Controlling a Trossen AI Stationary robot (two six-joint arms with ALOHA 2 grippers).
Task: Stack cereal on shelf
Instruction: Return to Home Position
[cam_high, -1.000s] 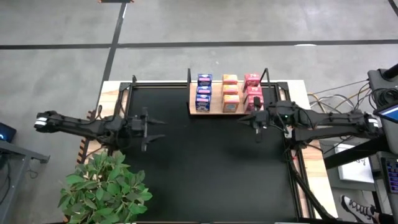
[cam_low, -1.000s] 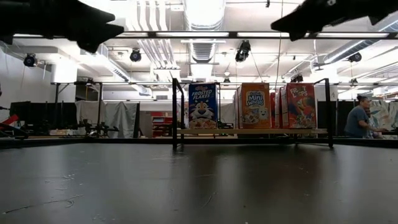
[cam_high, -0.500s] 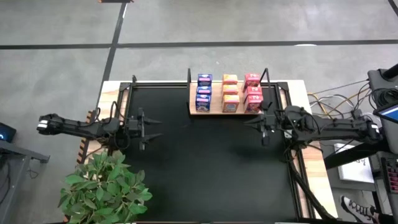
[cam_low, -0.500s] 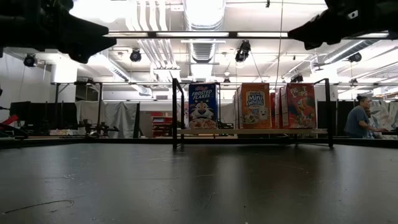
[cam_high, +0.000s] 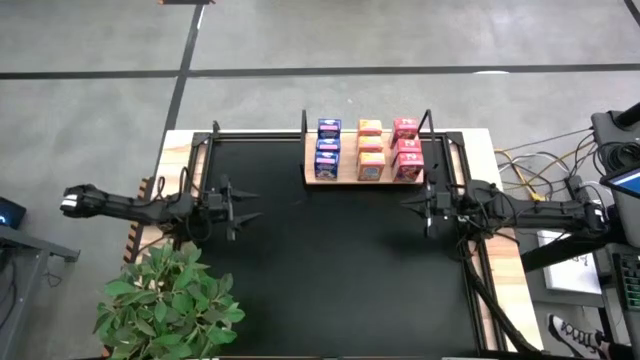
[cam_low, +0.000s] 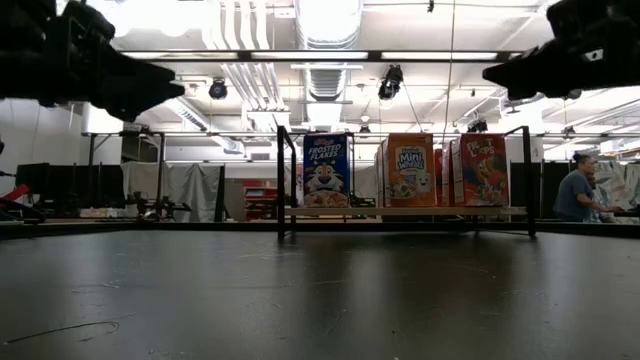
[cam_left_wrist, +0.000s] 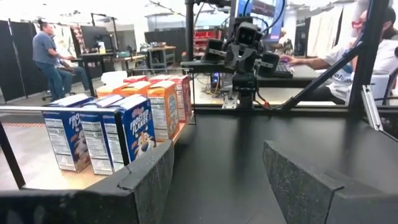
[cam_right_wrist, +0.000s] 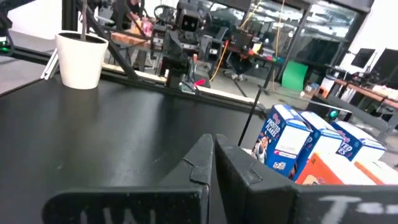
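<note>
L gripper (cam_left_wrist: 214, 157) spread, R gripper (cam_right_wrist: 214, 147) pressed together, low view hides rear cereal (cam_high: 370, 147)

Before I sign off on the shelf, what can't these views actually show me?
Low view: front cereal boxes hide those behind.
High view: box print too small to read.
Left wrist view: red-pink boxes mostly behind orange boxes.
Right wrist view: orange boxes cut by the edge and the right gripper; red-pink ones not seen.
</note>
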